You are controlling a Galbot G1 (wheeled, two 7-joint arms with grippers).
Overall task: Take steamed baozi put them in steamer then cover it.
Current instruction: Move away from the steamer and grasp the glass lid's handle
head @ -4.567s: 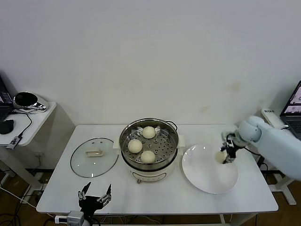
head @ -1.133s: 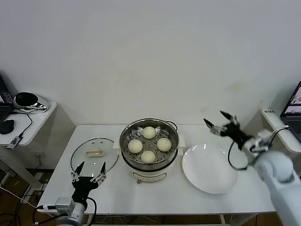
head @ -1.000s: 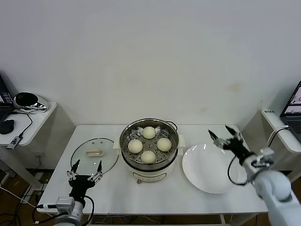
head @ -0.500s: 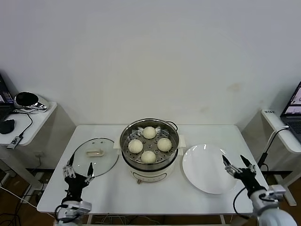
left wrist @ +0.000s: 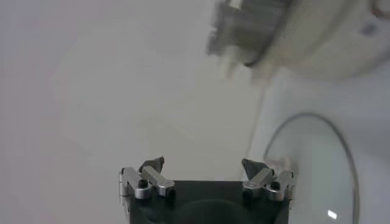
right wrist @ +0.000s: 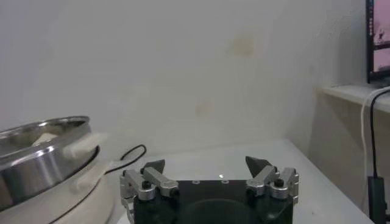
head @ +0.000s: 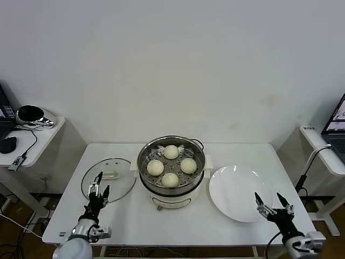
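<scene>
On table (head: 178,226), steamer (head: 171,171) uncovered, four baozi (head: 170,179) on its tray; glass lid (head: 109,179) flat beside it; left gripper (head: 98,189) over lid's near edge, fingers apart, empty; right gripper (head: 274,208) at plate (head: 237,194) front edge, fingers apart, empty

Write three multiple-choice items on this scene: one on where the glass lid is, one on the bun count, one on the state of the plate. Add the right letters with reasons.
1. Where is the glass lid?
A. On the steamer
B. Flat on the table, on the robot's left of the steamer
C. On the plate

2. How many buns sit in the steamer?
A. Two
B. Three
C. Four

3. What state is the white plate in?
A. Empty
B. Holding one bun
C. Covered by the lid

Answers: 1 B, the lid lies beside the open pot. 2 C, four buns rest on the holed tray. 3 A, nothing lies on the plate.
</scene>
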